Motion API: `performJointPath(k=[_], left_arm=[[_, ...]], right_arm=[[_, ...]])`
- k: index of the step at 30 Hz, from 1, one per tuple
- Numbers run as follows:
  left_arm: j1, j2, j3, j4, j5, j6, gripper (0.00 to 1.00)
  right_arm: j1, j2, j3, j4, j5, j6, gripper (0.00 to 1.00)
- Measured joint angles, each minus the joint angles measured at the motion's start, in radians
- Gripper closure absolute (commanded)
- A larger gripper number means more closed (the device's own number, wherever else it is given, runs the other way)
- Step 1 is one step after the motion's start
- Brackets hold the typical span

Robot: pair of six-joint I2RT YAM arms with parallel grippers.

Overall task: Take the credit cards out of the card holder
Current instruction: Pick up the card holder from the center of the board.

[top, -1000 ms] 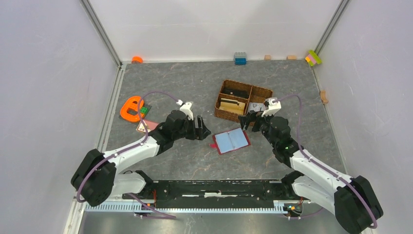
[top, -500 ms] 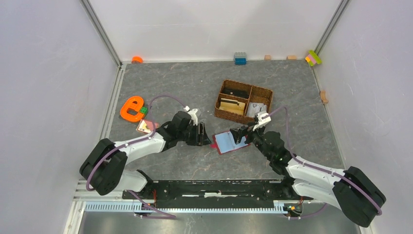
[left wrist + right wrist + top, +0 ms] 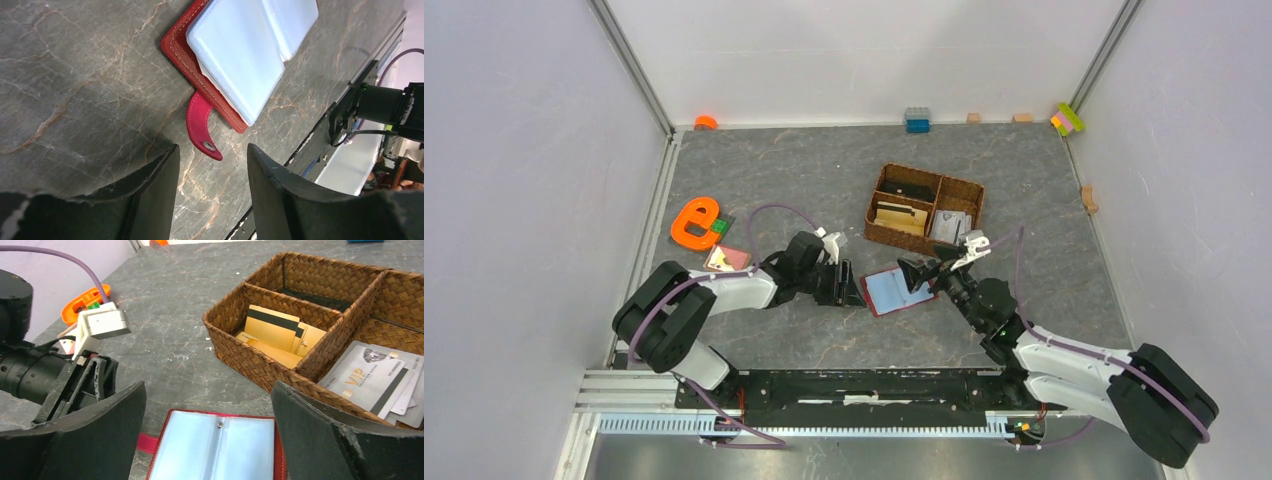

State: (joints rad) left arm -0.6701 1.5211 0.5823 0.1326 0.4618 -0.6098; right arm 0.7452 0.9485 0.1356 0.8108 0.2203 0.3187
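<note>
Open card holder on the grey bench, just below centre in the overhead view, with one hand at each end. It lies flat, red cover down and pale blue plastic sleeves up, its long axis running left to right with a slight tilt. A red closing strap projects from its left edge. The left hand is at that edge. In the left wrist view the strap curls down from the cover at upper centre, and its snap stud sits in the gap between the two dark fingers at the bottom of the frame. These fingers are half parted, and no contact with the strap can be seen, so this hand appears to grasp nothing yet. The right hand hovers over the holder's upper right part, spread wide and empty. In its wrist view the sleeves fill the lower centre between its fingers. The wicker basket, at upper right of that view, contains tan credit cards in its middle compartment and grey ones in the compartment at right. Whether any cards remain in the sleeves cannot be told. The left hand is the nearer to the strap and the right hand to the sleeves. The coming move therefore probably turns on the strap lying in line with the left hand's gap, so that this hand can pin the holder while the right one reaches into a sleeve.
</note>
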Motion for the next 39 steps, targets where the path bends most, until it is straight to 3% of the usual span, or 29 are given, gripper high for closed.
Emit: performJointPath(k=[2, 6, 11, 14, 19, 23, 25, 31, 39], left_arm=[[0.0, 0.006, 0.0, 0.006, 0.012, -0.004, 0.48], [0.0, 0.007, 0.0, 0.008, 0.013, -0.007, 0.7], [0.0, -0.004, 0.0, 0.005, 0.0, -0.01, 0.88], [0.002, -0.039, 0.0, 0.003, -0.017, -0.01, 0.98], [0.018, -0.097, -0.006, 0.005, -0.03, -0.01, 0.98], [0.034, -0.125, -0.027, 0.0, -0.044, -0.01, 0.98], [0.04, -0.145, -0.041, -0.006, -0.052, -0.01, 0.98], [0.051, -0.2, -0.059, -0.031, -0.08, -0.01, 0.98], [0.091, -0.259, -0.088, -0.05, -0.131, -0.011, 0.98]], right_arm=[[0.004, 0.033, -0.025, 0.086, -0.002, 0.009, 0.02], [0.008, 0.174, -0.095, 0.31, -0.043, -0.007, 0.02], [0.021, 0.367, -0.1, 0.523, -0.113, -0.068, 0.02], [0.027, 0.441, -0.099, 0.608, -0.232, -0.161, 0.02], [0.039, 0.494, -0.052, 0.622, -0.381, -0.283, 0.02], [0.039, 0.582, 0.198, 0.491, -0.532, -0.307, 0.02], [0.039, 0.651, 0.297, 0.511, -0.61, -0.279, 0.02], [0.04, 0.821, 0.368, 0.566, -0.754, -0.195, 0.02], [0.04, 0.876, 0.392, 0.646, -0.8, -0.14, 0.02]])
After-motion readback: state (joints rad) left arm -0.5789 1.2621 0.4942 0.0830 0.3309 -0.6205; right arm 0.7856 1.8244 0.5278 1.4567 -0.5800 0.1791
